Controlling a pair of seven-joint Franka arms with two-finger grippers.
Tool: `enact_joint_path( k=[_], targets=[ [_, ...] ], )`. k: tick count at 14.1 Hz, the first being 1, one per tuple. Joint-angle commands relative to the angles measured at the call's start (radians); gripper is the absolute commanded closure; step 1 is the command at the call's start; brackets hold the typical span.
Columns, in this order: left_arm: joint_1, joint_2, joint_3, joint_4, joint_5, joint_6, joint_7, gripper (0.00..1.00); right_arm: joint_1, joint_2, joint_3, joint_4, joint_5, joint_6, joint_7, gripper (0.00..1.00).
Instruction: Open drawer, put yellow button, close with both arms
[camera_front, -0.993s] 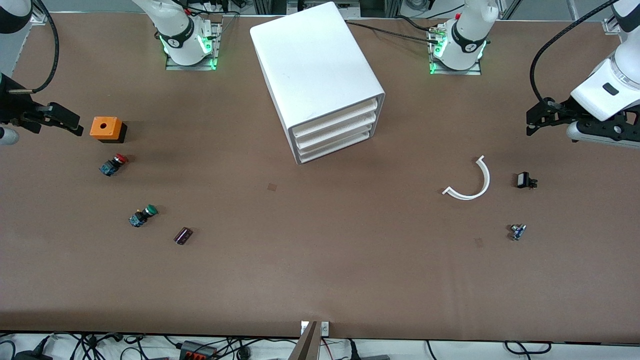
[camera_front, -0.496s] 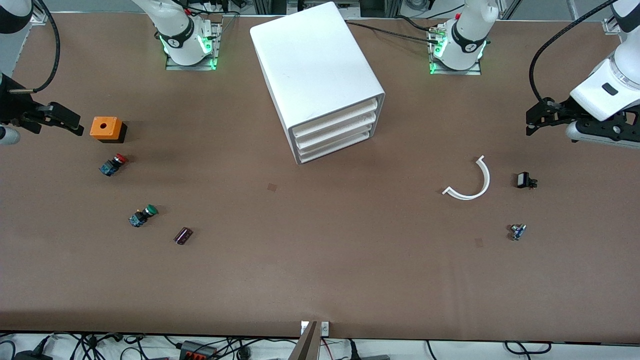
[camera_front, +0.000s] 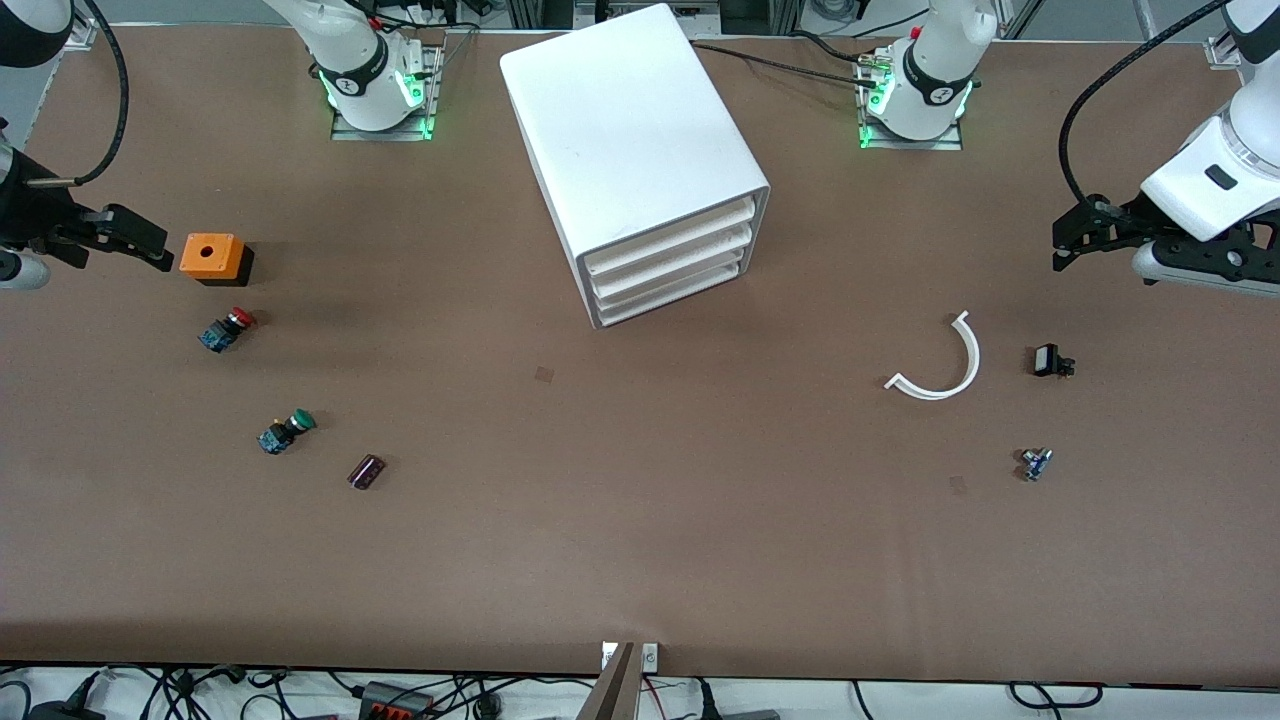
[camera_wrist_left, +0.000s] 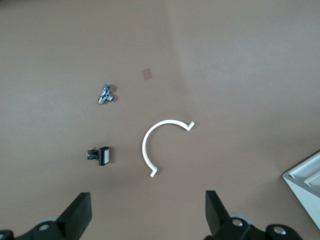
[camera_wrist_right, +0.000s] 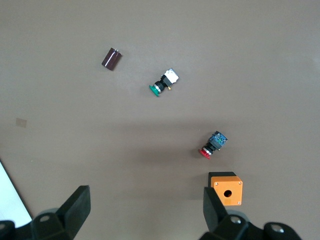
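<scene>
The white drawer cabinet stands mid-table near the arms' bases. Its three drawers are all shut and face the front camera at an angle. The yellow button is in view. My right gripper hangs open and empty over the right arm's end of the table, beside the yellow button. In the right wrist view its fingers stand wide over bare table. My left gripper is open and empty over the left arm's end, and its fingers are spread above bare table.
Near the yellow button lie a red-capped button, a green-capped button and a dark cylinder. At the left arm's end lie a white arc, a small black part and a small metal part.
The right gripper has drifted slightly toward the yellow button. The left gripper and all objects have stayed put.
</scene>
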Motion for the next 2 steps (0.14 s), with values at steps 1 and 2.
enact_joint_path(
  k=[1, 2],
  targets=[
    [-0.003, 0.013, 0.002, 0.031, -0.011, -0.024, 0.018, 0.00, 0.004, -0.021, 0.005, -0.022, -0.017, 0.010, -0.013, 0.00],
    [-0.003, 0.013, 0.002, 0.031, -0.011, -0.025, 0.018, 0.00, 0.004, -0.021, 0.005, -0.022, -0.017, 0.010, -0.011, 0.00]
  ],
)
